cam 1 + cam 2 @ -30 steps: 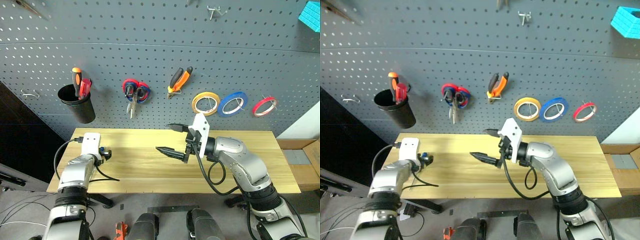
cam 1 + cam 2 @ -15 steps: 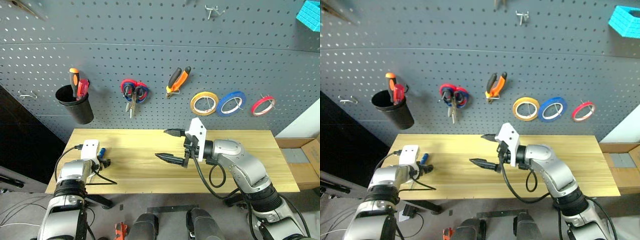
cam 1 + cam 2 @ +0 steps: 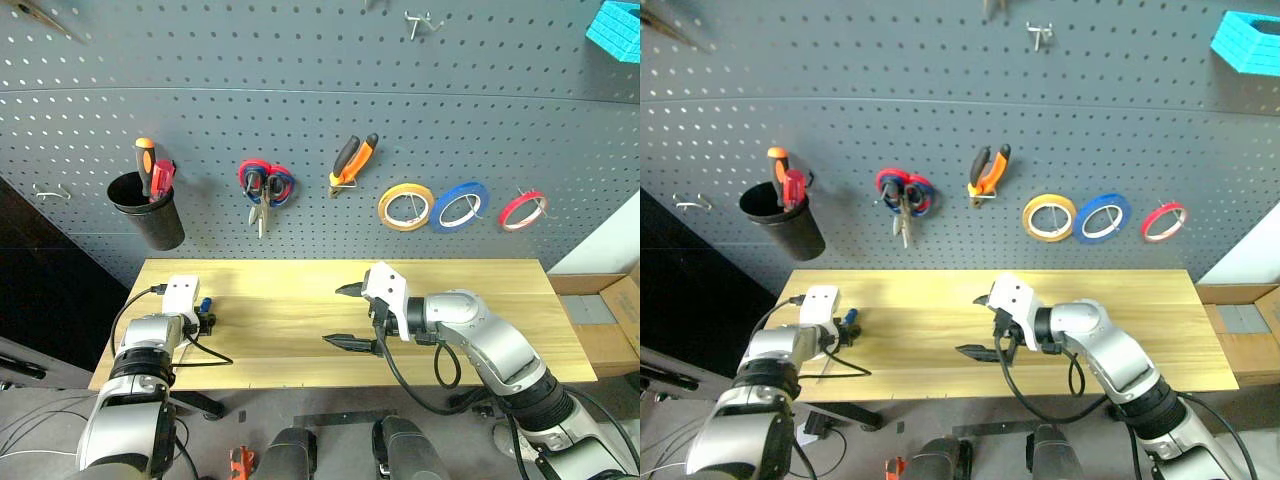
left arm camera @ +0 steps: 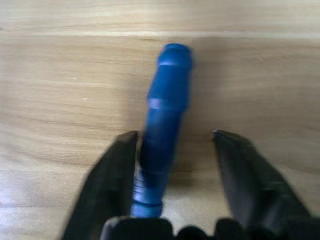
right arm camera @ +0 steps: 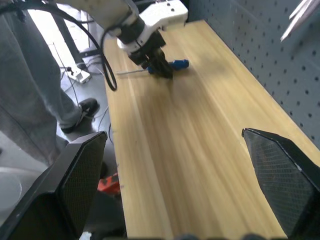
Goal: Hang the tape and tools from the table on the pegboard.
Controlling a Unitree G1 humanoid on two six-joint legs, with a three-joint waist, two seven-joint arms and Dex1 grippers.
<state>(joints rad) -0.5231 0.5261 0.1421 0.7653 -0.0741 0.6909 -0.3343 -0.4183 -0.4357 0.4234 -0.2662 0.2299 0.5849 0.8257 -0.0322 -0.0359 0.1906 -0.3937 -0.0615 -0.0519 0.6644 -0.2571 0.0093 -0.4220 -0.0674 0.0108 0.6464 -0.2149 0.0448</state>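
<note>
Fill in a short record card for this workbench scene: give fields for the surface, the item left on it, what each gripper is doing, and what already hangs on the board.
surface: wooden table, in front of a grey pegboard
item on table: blue-handled screwdriver, lying flat near the robot's left end
left gripper: fingers either side of the screwdriver handle, a gap showing on one side
right gripper: open, above the table's middle, holding nothing
already hung: pliers, scissors, yellow tape
also on board: blue roll, red roll, black cup

head eyes look down on the table; wrist cameras skim it closely.
</note>
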